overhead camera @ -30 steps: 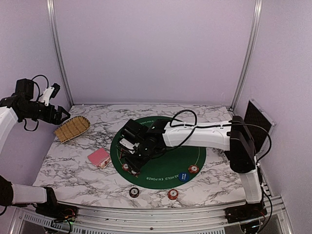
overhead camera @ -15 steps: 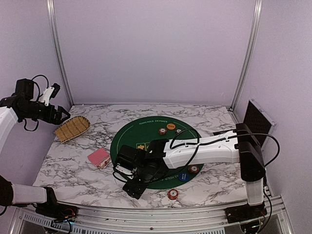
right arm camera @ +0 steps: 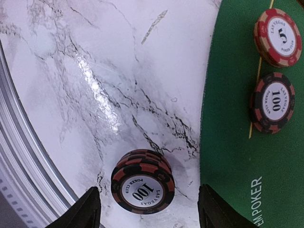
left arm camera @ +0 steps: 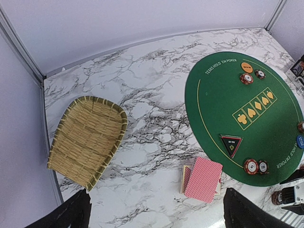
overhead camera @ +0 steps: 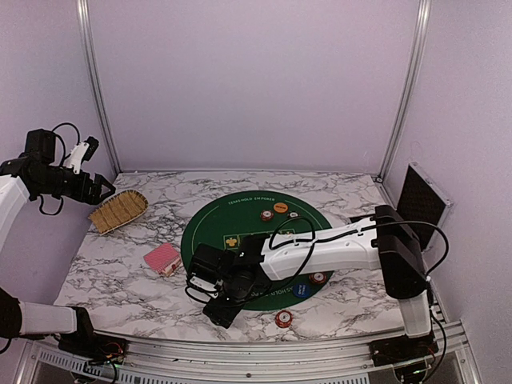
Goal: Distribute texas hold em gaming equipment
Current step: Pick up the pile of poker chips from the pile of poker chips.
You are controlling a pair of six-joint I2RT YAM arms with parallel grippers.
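Observation:
A stack of dark "100" poker chips [right arm camera: 142, 187] stands on the marble just off the green mat [right arm camera: 247, 156]. My right gripper [right arm camera: 147, 211] is open and straddles the stack with a gap on each side. A red "5" chip [right arm camera: 278, 37] and a dark "100" chip [right arm camera: 277, 102] lie on the mat nearby. From above, the right gripper [overhead camera: 218, 310] covers the stack. Pink-red-backed cards [left arm camera: 203, 179] lie left of the mat, and a triangular marker [left arm camera: 231, 144] lies on it. My left gripper [left arm camera: 156, 218] hangs open, high over the left side.
A woven basket [overhead camera: 118, 210] lies at the back left. A black case [overhead camera: 422, 196] stands at the right edge. A blue button [overhead camera: 301, 290], a chip [overhead camera: 318, 278] and far chips [overhead camera: 266, 214] sit on the mat [overhead camera: 256, 232]. A red chip [overhead camera: 283, 318] lies by the front rail.
My right arm swung from over the mat's left part toward the front edge and now sits over the dark chips on the marble. The left arm has not moved.

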